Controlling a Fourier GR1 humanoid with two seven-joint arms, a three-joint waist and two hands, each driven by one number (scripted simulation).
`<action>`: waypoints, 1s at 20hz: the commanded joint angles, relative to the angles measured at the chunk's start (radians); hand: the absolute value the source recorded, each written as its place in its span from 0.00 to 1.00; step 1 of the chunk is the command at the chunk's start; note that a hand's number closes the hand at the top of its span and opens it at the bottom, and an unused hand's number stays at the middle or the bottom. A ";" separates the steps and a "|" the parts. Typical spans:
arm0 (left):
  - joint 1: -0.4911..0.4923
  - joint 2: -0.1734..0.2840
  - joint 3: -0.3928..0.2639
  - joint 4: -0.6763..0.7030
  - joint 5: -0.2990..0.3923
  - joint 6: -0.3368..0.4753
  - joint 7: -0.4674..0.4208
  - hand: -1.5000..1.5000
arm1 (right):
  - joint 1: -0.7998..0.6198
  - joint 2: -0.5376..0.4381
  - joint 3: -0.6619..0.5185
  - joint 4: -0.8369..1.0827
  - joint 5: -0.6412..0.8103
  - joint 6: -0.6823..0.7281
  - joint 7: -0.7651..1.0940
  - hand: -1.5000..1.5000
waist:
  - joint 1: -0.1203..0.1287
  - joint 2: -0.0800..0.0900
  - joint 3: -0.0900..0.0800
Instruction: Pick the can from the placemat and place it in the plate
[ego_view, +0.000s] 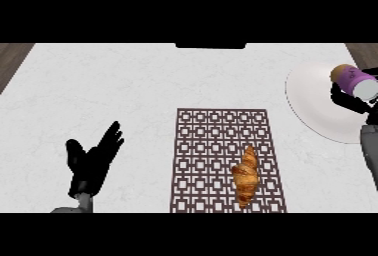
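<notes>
A purple can (356, 81) with a tan end and a white end lies tilted over the white plate (314, 102) at the right edge. My right hand (350, 101) is under and around it, fingers curled on the can. The brown patterned placemat (227, 159) lies in the middle of the counter with no can on it. My left hand (92, 161) rests open at the lower left, fingers pointing up and apart from everything.
A golden croissant (246, 176) lies on the placemat's lower right part. A dark block (210, 45) sits at the counter's far edge. Wood floor shows beyond the counter's top corners.
</notes>
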 joint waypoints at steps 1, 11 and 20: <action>-0.031 -0.014 -0.002 0.053 -0.019 0.012 -0.004 0.50 | -0.123 -0.054 -0.105 0.245 -0.082 0.043 -0.186 1.00 | 0.004 0.005 -0.001; -0.050 -0.020 -0.011 0.061 -0.018 -0.009 -0.035 0.50 | -0.213 -0.144 -0.043 0.583 0.006 0.292 -0.084 0.00 | 0.041 0.021 0.001; -0.024 -0.032 -0.025 0.040 -0.032 0.010 -0.022 0.50 | -0.192 -0.104 -0.257 0.553 -0.211 0.370 -0.424 0.00 | 0.022 0.017 0.005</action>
